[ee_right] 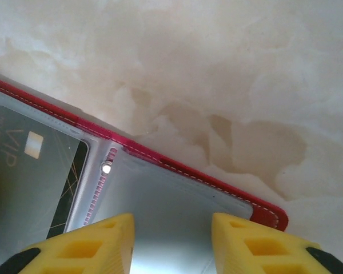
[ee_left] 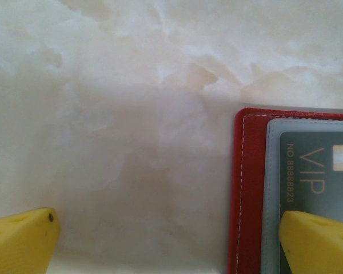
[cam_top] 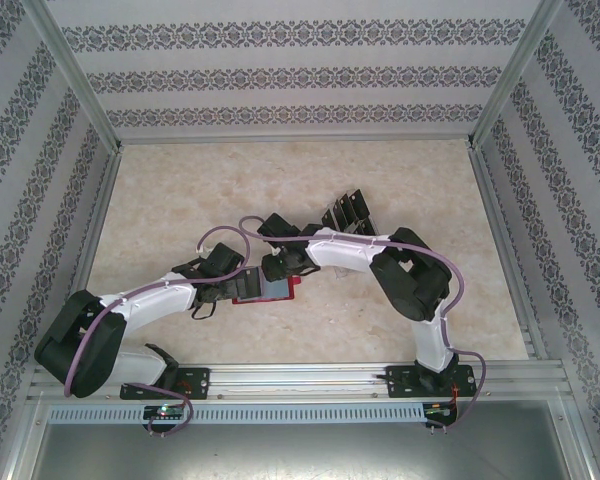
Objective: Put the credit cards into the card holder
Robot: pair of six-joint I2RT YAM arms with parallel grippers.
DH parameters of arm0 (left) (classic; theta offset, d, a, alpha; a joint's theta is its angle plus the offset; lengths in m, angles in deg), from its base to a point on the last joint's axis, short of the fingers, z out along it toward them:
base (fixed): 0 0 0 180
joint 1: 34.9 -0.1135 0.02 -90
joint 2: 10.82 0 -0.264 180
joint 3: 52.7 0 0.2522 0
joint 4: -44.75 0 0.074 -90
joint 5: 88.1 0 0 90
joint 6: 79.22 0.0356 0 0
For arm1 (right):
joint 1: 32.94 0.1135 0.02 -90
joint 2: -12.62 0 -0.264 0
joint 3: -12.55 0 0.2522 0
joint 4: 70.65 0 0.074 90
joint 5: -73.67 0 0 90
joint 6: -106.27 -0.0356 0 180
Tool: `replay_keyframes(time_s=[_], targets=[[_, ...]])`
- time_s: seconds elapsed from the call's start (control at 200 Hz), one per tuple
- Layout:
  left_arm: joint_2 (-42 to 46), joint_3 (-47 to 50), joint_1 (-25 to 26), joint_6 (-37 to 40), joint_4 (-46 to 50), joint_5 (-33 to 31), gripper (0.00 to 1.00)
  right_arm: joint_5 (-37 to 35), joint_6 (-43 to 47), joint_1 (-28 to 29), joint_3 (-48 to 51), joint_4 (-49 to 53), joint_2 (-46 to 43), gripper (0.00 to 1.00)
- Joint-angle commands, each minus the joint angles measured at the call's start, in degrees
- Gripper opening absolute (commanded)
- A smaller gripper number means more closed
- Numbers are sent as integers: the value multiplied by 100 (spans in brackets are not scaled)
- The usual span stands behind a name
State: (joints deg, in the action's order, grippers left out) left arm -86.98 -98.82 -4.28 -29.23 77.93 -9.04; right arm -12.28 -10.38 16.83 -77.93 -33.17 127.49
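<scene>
The left claw (ee_left: 168, 245) is seen spread wide above the marbled table (ee_left: 131, 114). Bare tabletop shows in most of the gap between its two yellow fingers (ee_left: 23, 242), and nothing is pinched by it. The card holder (ee_left: 248, 188) is found at this claw's right side, lying open and flat. The claw's right-hand finger is placed over the holder's clear sleeve, though contact cannot be judged. A dark credit card (ee_left: 314, 171), marked VIP, is seen tucked inside that sleeve, just ahead of that finger.

The right claw (ee_right: 172, 248) is seen partly spread, with a clear gap between its fingertips (ee_right: 86, 248). No object is seen gripped in that gap; the greyish plastic inside of the holder is visible through it. The holder is spread open directly below and ahead of this claw. Its red stitched edge runs across ahead of the fingers, from the left side to the right. A small snap (ee_right: 107, 168) is seen on the fold, just ahead of the left finger, and the sleeved card lies further to the left of it.

From above, both claws are seen close together over the holder, the left claw at its left side and the right claw at its far side. A row of black cards (cam_top: 348, 210) is seen standing behind the right claw, beside that arm and well apart from the holder.
</scene>
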Motion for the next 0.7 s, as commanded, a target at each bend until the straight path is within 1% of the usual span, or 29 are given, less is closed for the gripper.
replay_keyframes(time_s=[0.0,0.135,0.29,0.44,0.585,0.7], targets=[[-61,94,-72,-70,62,-5,99,127,-108,67,123,-26,42,37],[-57,100,-66,-73,76,-5,99,256,-184,84,180,-100,2,35],[-58,102,-72,-81,54,7,99,608,-334,85,202,-241,13,37],[-61,87,-67,-87,42,22,99,923,-490,85,218,-398,52,37],[16,55,-67,-70,95,22,99,933,-516,80,220,-413,44,37],[260,36,-72,-59,256,-2,99,917,-527,85,237,-413,53,37]])
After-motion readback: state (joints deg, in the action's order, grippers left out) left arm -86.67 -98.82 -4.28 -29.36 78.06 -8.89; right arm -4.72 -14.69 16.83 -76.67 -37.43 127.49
